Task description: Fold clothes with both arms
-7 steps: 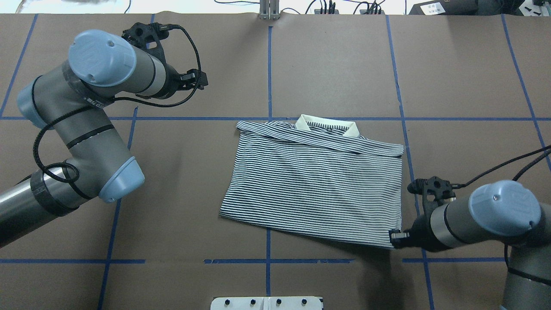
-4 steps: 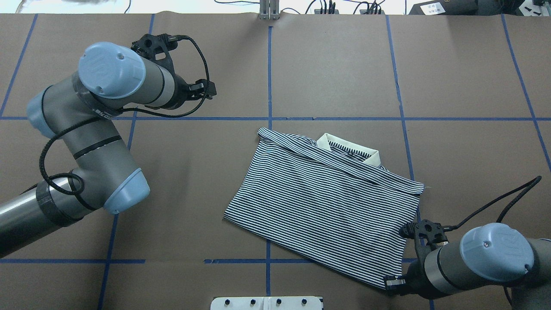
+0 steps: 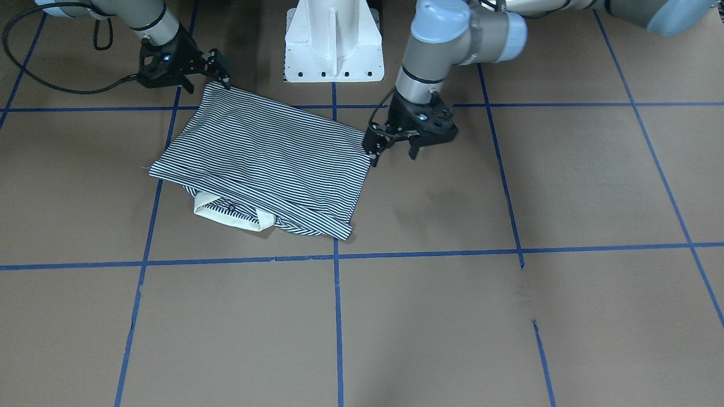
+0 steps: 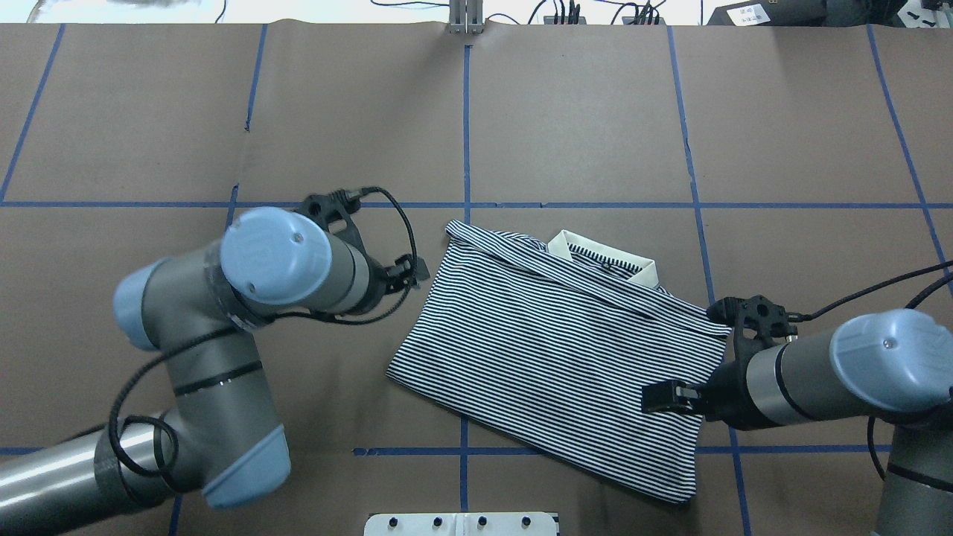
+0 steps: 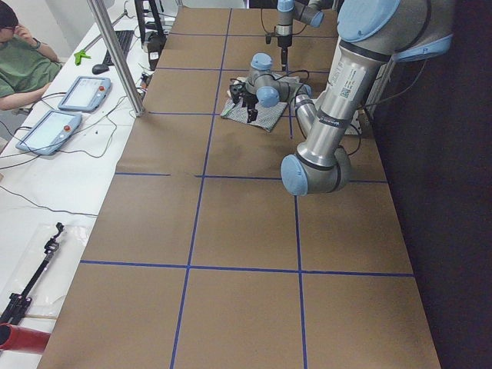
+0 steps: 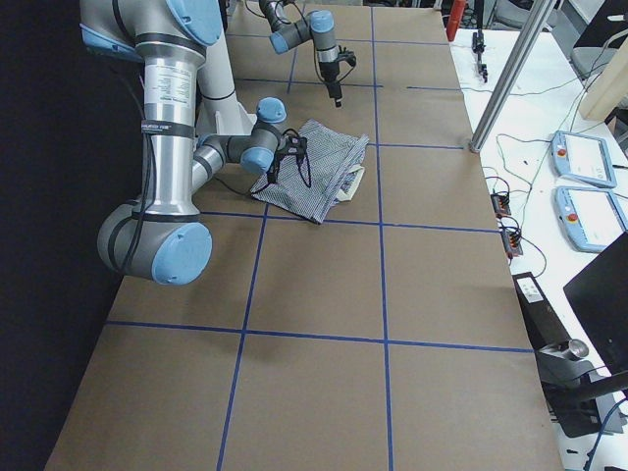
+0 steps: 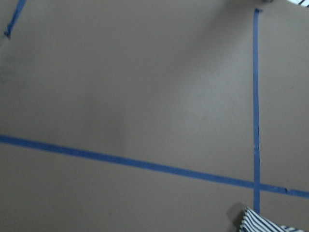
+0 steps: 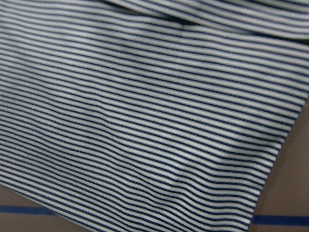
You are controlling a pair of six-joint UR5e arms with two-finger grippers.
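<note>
The navy-and-white striped polo shirt (image 4: 558, 350) lies on the brown paper surface (image 4: 581, 112), folded to a compact rectangle, with the left black end effector (image 3: 393, 151) spread beside one edge and the right black end effector (image 4: 663, 397) over the opposite edge, its grip unclear, so probably only a final fold remains.

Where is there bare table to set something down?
Free: the brown paper-covered table's whole far strip, beyond the crosswise blue tape line. Crowded: around the navy-and-white striped polo shirt, between the black left tool and black right tool.
</note>
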